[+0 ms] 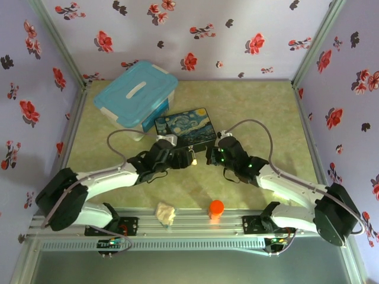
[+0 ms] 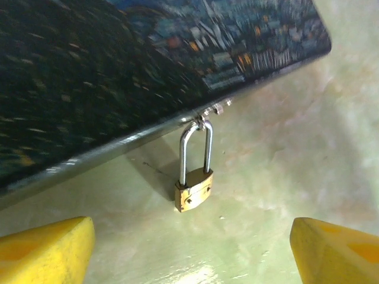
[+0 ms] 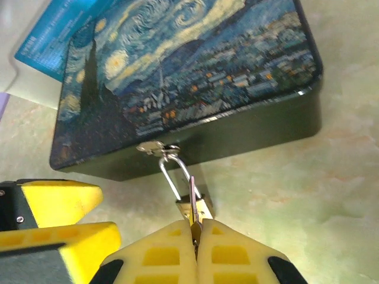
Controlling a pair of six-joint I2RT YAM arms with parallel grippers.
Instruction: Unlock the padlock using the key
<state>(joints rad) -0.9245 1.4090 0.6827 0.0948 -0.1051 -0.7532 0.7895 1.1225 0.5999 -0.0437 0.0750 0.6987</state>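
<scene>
The padlock [image 2: 193,194] hangs from the painted box's [image 3: 189,77] front edge, with bare worktop [image 2: 296,148] around it (open on both sides). The right end effector [image 3: 196,228], clamped on the key [image 3: 192,204], is at the padlock. The left end effector [image 2: 190,242] gapes wide before the box.

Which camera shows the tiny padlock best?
The left wrist view: the padlock hangs whole and unblocked. In the right wrist view, the right gripper and the key cover part of it. From the top it's a speck.
</scene>
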